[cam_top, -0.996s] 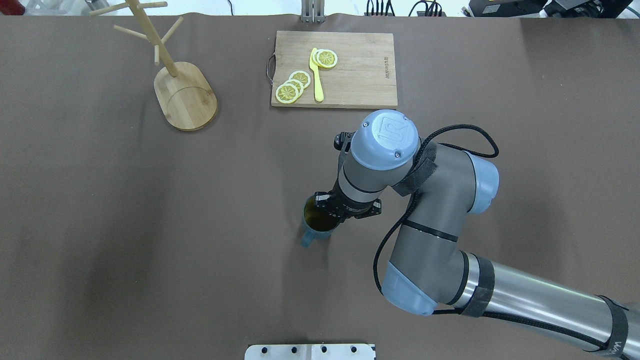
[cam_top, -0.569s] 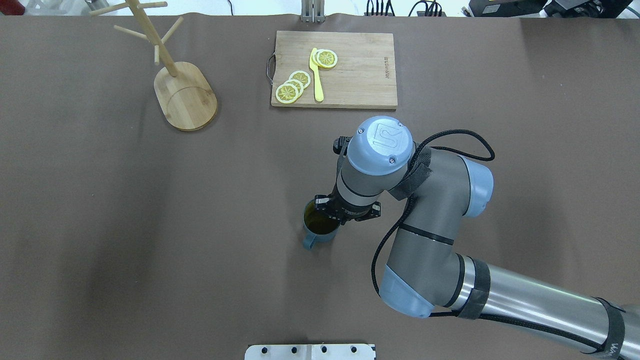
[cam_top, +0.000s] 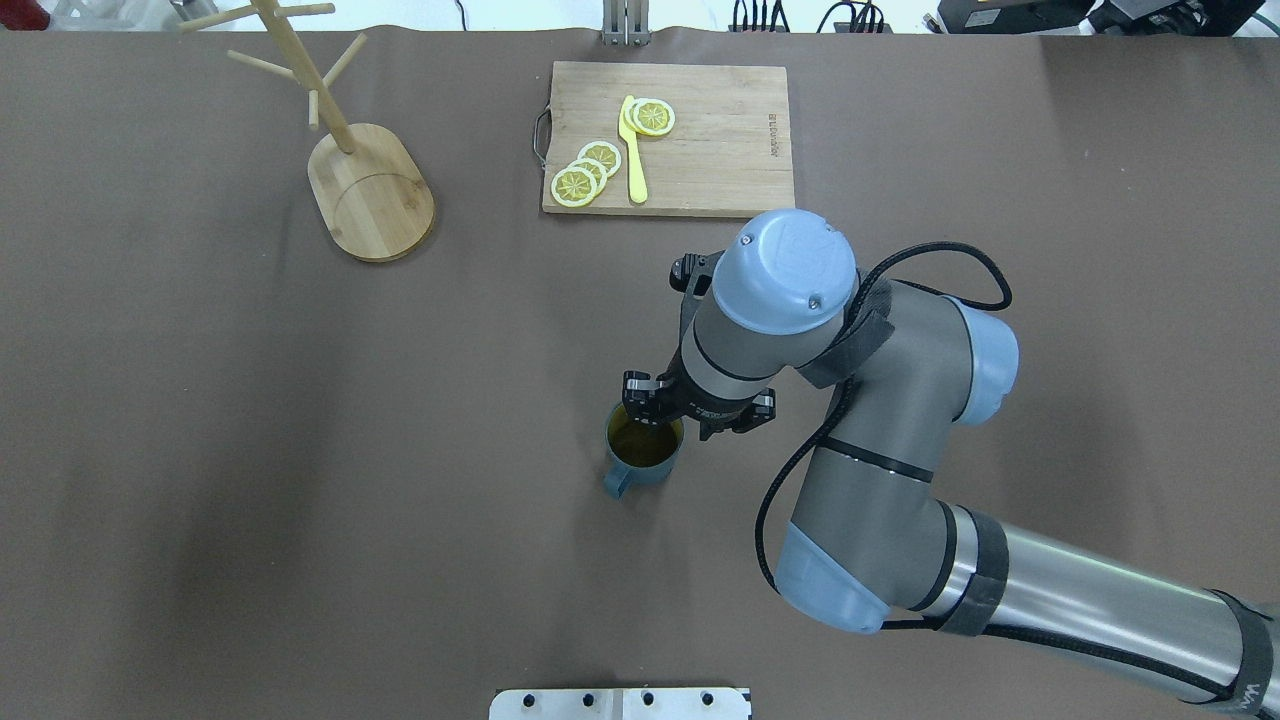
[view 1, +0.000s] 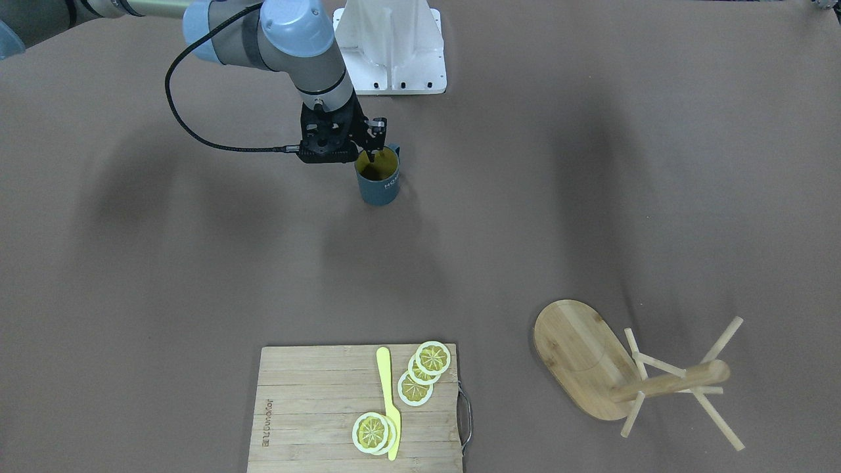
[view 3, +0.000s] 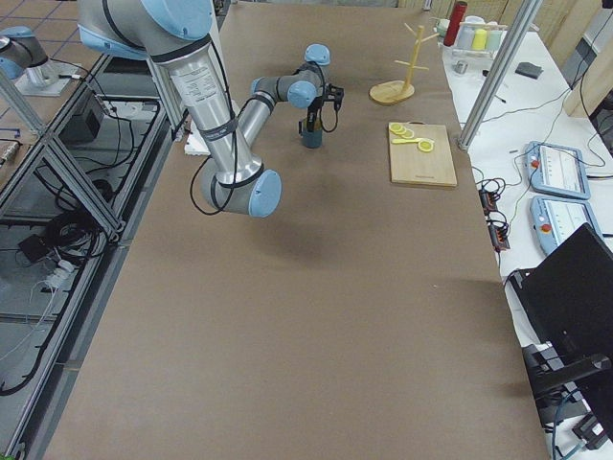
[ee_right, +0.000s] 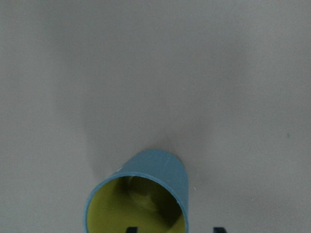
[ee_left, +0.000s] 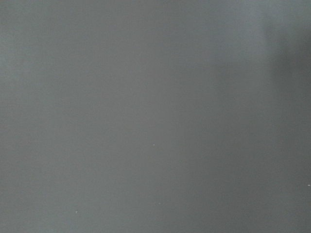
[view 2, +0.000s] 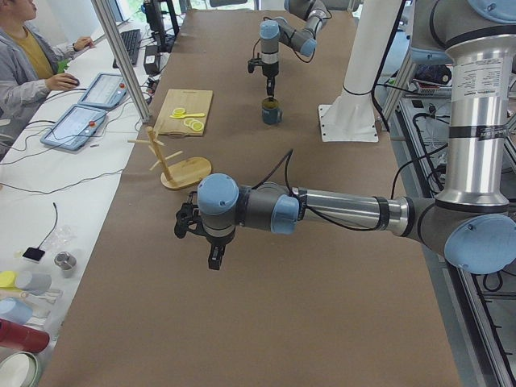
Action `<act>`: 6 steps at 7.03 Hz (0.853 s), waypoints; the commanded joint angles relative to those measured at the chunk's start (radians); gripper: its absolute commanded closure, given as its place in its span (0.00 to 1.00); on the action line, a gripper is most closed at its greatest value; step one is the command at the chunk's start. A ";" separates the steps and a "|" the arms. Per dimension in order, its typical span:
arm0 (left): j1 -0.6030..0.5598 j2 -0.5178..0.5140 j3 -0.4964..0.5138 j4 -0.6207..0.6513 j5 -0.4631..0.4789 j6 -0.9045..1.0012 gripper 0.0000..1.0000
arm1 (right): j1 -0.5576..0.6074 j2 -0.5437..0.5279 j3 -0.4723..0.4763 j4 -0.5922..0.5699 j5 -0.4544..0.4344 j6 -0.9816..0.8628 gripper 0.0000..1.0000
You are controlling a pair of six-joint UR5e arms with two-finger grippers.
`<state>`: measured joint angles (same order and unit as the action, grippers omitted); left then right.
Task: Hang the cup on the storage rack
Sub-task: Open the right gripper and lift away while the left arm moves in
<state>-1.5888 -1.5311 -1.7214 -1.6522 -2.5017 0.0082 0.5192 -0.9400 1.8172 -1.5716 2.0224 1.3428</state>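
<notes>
The right gripper (view 1: 363, 156) hangs half open over the upright cup (view 1: 380, 185). One fingertip (ee_right: 130, 228) dips inside the mouth and the other is outside, with the wall between them, unclamped. The handle points away. How far the left gripper (view 2: 214, 260) is spread cannot be told.

The near, large right arm (view 3: 273, 91) reaches from the robot's side over the brown worktop (view 3: 316, 316). Its jaws point down just above the upright cup (view 3: 311, 140), but they are too small here to tell how they stand. Well beyond it, the storage rack (view 3: 400, 69) stands upright on its oval base. Near the cup, toward a white side table (view 3: 536, 115) holding two tablets (view 3: 560, 171), a cutting board (view 3: 428, 169) carries lemon slices (view 3: 400, 129) and a yellow knife (view 3: 422, 144).
</notes>
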 commanded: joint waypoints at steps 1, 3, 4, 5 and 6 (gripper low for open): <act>0.003 -0.010 -0.009 -0.164 -0.046 -0.013 0.03 | 0.108 -0.026 0.071 -0.002 0.083 -0.011 0.00; 0.010 -0.011 -0.010 -0.358 -0.049 -0.136 0.02 | 0.143 -0.060 0.099 -0.002 0.101 -0.013 0.00; 0.027 -0.011 -0.003 -0.508 -0.043 -0.219 0.02 | 0.156 -0.062 0.100 -0.002 0.102 -0.013 0.00; 0.042 -0.020 -0.003 -0.579 -0.042 -0.308 0.02 | 0.165 -0.068 0.102 -0.002 0.102 -0.013 0.00; 0.079 -0.065 -0.003 -0.603 -0.043 -0.347 0.02 | 0.170 -0.089 0.117 -0.002 0.104 -0.014 0.00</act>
<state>-1.5434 -1.5601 -1.7251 -2.1946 -2.5449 -0.2705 0.6803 -1.0106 1.9218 -1.5739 2.1244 1.3295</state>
